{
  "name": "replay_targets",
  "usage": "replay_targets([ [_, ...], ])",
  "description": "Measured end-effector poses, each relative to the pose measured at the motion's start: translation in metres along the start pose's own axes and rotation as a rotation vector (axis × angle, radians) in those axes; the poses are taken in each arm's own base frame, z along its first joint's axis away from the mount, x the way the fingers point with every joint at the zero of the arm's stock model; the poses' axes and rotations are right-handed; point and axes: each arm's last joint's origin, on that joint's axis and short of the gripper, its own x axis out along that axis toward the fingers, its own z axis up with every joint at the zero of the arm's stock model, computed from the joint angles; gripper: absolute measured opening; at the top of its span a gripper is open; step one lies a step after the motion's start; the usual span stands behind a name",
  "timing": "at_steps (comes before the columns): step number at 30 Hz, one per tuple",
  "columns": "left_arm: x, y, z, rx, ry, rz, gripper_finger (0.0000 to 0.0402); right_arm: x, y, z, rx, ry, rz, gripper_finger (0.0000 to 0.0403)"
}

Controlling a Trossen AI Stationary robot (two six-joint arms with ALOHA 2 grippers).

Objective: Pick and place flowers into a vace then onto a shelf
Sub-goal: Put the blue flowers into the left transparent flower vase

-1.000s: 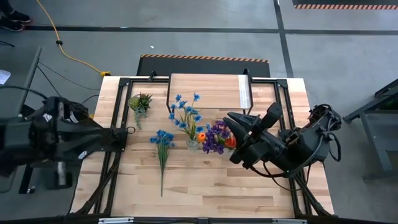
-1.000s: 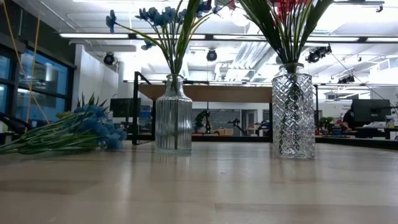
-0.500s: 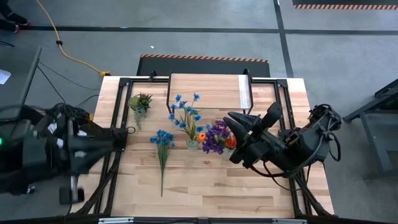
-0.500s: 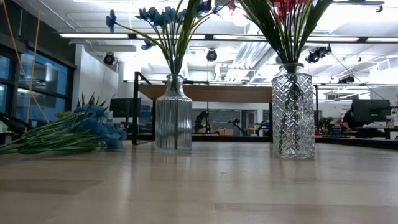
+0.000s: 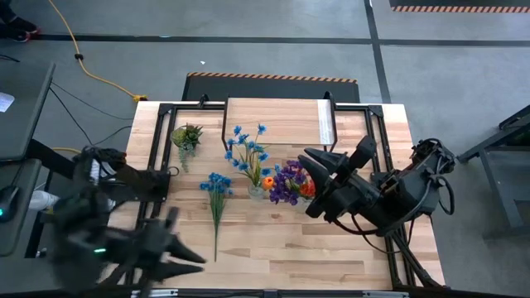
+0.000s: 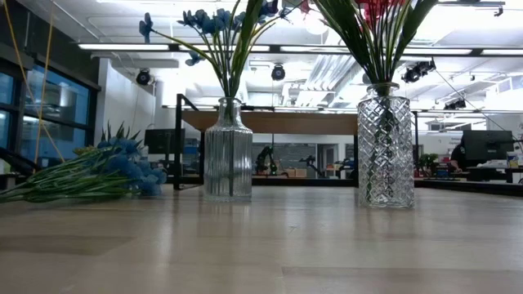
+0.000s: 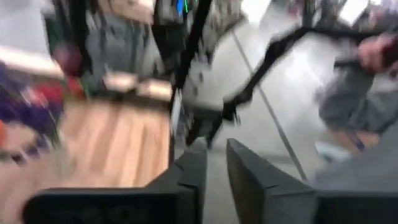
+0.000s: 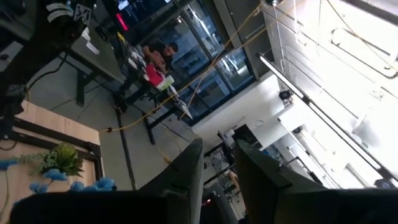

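Note:
Blue flowers with one orange bloom stand in a ribbed glass vase (image 5: pixel 257 190) (image 6: pixel 228 151). Red and purple flowers stand in a diamond-cut vase (image 5: pixel 290 184) (image 6: pixel 384 147) to its right. A loose blue bunch (image 5: pixel 216 199) (image 6: pixel 90 175) lies flat on the table, left of the vases. The shelf (image 5: pixel 277 120) stands at the far edge. My left gripper (image 5: pixel 195 261) (image 7: pixel 214 146) hovers blurred over the near left corner, its fingers a little apart with nothing between them. My right gripper (image 5: pixel 313 157) (image 8: pixel 217 146) hangs just right of the purple blooms, fingers narrowly apart and empty.
A small spiky green potted plant (image 5: pixel 186 136) sits at the far left of the table. Black frame bars (image 5: pixel 157 178) run along the table's left and right sides. Bare wood (image 5: pixel 290 248) stretches across the near half. A blurred person (image 7: pixel 357 99) shows beyond the table.
My left arm has swung from the table's left edge toward the near edge, sinking and rolling its wrist as it goes; it now points across the near left corner. My right arm, the vases and the flowers have kept still.

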Motion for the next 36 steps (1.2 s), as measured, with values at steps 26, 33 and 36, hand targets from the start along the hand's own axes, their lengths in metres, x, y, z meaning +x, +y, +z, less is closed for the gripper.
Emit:
replay_targets([
  [26,0.079,0.058,-0.133,-0.513,0.556,0.769,0.012,-0.019,0.002,0.005,0.004,-0.026,0.032,0.0083],
  [33,0.088,0.073,-0.164,-0.587,0.504,0.936,0.012,-0.019,0.002,0.005,0.001,-0.027,0.032,0.0083],
  [36,0.09,0.078,-0.175,-0.638,0.461,1.002,0.012,-0.019,0.002,0.005,0.001,-0.028,0.033,0.0083],
])
